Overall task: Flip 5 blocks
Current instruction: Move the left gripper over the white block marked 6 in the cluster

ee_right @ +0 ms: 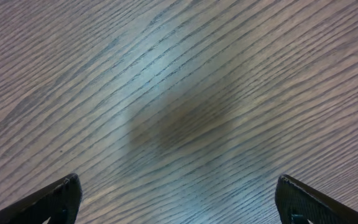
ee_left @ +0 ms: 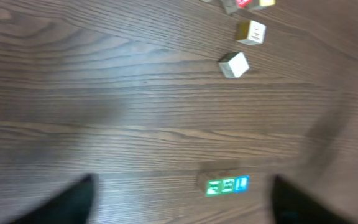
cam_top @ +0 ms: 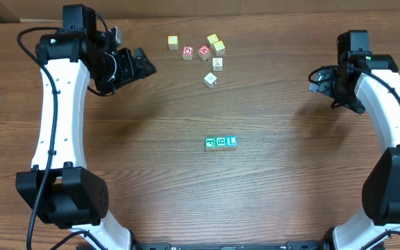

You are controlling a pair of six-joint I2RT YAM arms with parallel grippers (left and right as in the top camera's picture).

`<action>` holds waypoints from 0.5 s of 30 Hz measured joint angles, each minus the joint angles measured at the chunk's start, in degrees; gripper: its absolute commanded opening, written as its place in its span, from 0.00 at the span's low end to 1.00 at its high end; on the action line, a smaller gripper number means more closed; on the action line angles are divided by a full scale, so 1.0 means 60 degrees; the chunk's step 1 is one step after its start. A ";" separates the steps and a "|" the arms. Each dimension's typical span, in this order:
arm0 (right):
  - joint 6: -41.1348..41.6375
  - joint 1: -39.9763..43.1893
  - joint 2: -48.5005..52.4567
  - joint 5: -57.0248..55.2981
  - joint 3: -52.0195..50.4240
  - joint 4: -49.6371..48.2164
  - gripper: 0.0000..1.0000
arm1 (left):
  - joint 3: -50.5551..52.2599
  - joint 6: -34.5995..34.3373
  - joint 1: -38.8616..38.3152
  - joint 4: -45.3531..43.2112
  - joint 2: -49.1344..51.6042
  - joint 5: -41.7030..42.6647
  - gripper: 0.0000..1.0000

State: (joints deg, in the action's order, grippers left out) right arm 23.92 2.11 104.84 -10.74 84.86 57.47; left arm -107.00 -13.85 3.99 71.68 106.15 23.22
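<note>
1. Left fingers (ee_left: 73,202) are spread wide with nothing gripped, left of the bench's (cam_top: 117,160) centre.
2. Right fingers (ee_right: 55,202) are spread wide and empty, over bare wood.
3. Three teal blocks (cam_top: 221,142) are lined up touching at bench centre.
4. Two white blocks (cam_top: 210,80) are seen farther back, near yellow cubes (cam_top: 219,48) and red cubes (cam_top: 204,51).

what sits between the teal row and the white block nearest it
Nothing; only bare table lies between the teal row and the white block, shown in the overhead view.

Bright, even light; left wrist view blurred.
</note>
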 measured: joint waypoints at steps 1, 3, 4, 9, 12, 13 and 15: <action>0.0004 0.0000 0.0000 0.0004 0.0000 0.0004 1.00 | 0.0000 -0.0036 -0.0040 0.0025 0.0000 0.0146 0.04; 0.0004 0.0000 0.0000 0.0000 0.0000 0.0004 1.00 | 0.0000 -0.0160 -0.0262 0.0197 0.0000 0.0240 0.04; 0.0004 0.0000 0.0000 0.0000 0.0000 0.0004 1.00 | 0.0000 -0.0229 -0.0423 0.0288 0.0000 0.0211 0.04; -0.0004 0.0000 0.0000 0.0000 0.0000 0.0000 1.00 | 0.0000 -0.0885 -0.1931 0.0579 0.0000 -0.1169 0.09; 0.0000 0.0000 0.0000 0.0000 0.0000 -0.0004 1.00 | 0.0000 -0.1075 -0.2896 0.0215 0.0004 -0.1759 0.43; 0.0000 0.0000 0.0000 0.0004 0.0000 0.0004 1.00 | 0.0000 -0.1086 -0.3085 0.0069 0.0011 -0.1851 0.48; -0.0007 0.0000 0.0000 0.0004 0.0000 0.0004 1.00 | 0.0000 -0.1220 -0.3464 -0.0393 0.0051 -0.2120 0.56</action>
State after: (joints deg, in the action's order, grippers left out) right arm 23.88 2.11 104.84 -10.72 84.86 57.49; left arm -107.00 -21.17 -16.80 69.32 106.45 10.50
